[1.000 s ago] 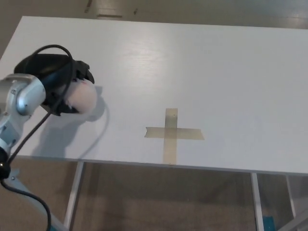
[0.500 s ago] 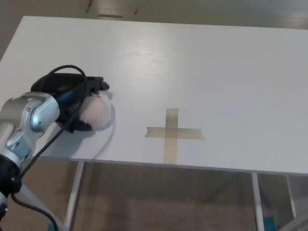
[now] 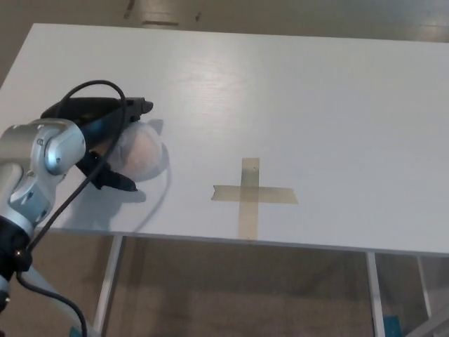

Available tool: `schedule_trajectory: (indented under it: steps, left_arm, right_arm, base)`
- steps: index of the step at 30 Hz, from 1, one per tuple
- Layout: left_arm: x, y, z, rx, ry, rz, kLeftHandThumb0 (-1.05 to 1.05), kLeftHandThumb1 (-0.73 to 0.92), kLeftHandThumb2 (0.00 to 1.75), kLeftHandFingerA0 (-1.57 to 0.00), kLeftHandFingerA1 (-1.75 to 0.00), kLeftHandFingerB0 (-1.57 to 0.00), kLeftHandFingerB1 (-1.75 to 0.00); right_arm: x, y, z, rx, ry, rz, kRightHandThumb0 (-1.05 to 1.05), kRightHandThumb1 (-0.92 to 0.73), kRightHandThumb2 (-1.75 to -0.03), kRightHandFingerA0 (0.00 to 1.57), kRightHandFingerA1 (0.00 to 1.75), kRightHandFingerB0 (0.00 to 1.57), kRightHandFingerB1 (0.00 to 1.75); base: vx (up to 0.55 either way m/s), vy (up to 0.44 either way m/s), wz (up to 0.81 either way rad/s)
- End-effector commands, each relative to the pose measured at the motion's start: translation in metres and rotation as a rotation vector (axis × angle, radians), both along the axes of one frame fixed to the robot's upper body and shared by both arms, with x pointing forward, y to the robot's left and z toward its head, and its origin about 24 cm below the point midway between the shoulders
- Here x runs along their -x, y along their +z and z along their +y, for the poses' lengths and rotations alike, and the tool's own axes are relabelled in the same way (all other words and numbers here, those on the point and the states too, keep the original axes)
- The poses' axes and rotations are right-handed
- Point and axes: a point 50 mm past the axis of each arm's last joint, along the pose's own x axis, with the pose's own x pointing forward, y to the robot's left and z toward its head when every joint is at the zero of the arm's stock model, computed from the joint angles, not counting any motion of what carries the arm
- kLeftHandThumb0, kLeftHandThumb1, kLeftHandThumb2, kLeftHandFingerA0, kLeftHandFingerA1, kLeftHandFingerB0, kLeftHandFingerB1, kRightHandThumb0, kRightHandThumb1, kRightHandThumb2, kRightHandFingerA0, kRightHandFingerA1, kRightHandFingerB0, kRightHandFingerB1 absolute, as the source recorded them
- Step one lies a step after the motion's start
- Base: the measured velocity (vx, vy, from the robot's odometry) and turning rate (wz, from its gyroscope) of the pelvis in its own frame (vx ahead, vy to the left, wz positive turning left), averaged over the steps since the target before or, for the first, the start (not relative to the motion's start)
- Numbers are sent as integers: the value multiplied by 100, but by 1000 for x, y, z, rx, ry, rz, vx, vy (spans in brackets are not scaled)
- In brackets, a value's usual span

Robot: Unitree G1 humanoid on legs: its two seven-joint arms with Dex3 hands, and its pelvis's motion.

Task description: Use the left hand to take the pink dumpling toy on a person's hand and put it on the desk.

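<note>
Since half a second ago, the fingers of the left hand (image 3: 105, 144) have spread a little: the upper finger now reaches out straight above the pink dumpling toy (image 3: 139, 154), and the lower finger points out below it, near the front edge of the white desk (image 3: 316, 105). Before, the hand wrapped the toy more tightly. The toy itself has hardly shifted; it lies at the left part of the desk, well apart from the tape cross (image 3: 250, 193), which is to its right. It seems to rest on the desk surface, with its shadow just beside it, but I cannot tell surely if the fingers touch it or not. A black cable (image 3: 84, 90) loops over the silver forearm (image 3: 38, 158). No right hand is visible.
</note>
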Motion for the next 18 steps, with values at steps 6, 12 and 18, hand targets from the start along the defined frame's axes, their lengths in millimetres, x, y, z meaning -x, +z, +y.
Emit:
schedule_trajectory:
  steps: [6, 12, 18]
  left_arm:
    - [11, 71, -8, 61, -52, -97, -90, 50, 59, 0, 0, 0, -12]
    - [35, 116, -11, 112, -151, -238, -97, 47, 68, 0, 0, 0, -8]
    - [73, 158, -10, 171, -261, -414, -99, 48, 67, 0, 0, 0, -7]
  right_arm:
    - [3, 0, -4, 6, 5, 22, -26, -69, -60, 64, 45, 53, 41]
    - [4, -1, -5, 7, 7, 26, -26, -70, -60, 64, 44, 53, 41]
    - [3, 1, -7, 7, 0, 19, -26, -70, -60, 64, 45, 53, 41]
  base:
    - [0, 0, 0]
    - [0, 0, 0]
    - [0, 0, 0]
